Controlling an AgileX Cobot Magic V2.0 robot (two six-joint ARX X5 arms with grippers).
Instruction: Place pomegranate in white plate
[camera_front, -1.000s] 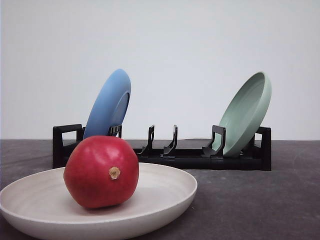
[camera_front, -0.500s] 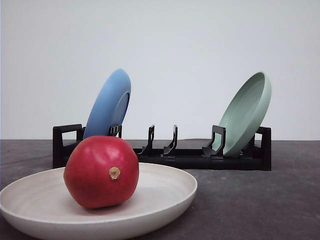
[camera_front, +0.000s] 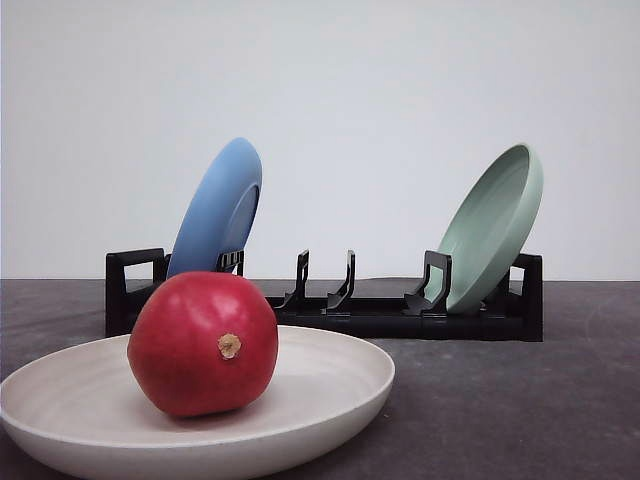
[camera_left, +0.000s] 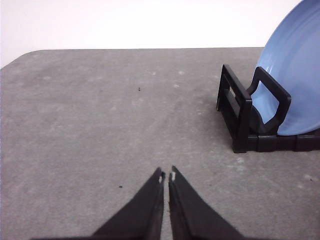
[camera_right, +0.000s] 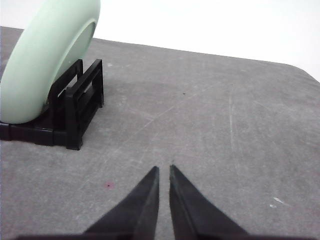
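A deep-red pomegranate (camera_front: 203, 343) sits inside the white plate (camera_front: 330, 395) at the near left of the dark table (camera_front: 500, 400). Behind, a black rack (camera_front: 330, 310) holds a blue plate (camera_front: 217, 210) and a pale green plate (camera_front: 490, 228). Both the left gripper (camera_left: 166, 176) and right gripper (camera_right: 163, 170) hover over bare tabletop, fingers pressed nearly together and empty.

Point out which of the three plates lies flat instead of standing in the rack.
The white plate, flat on the table holding the pomegranate; the blue plate and green plate stand tilted in the rack.
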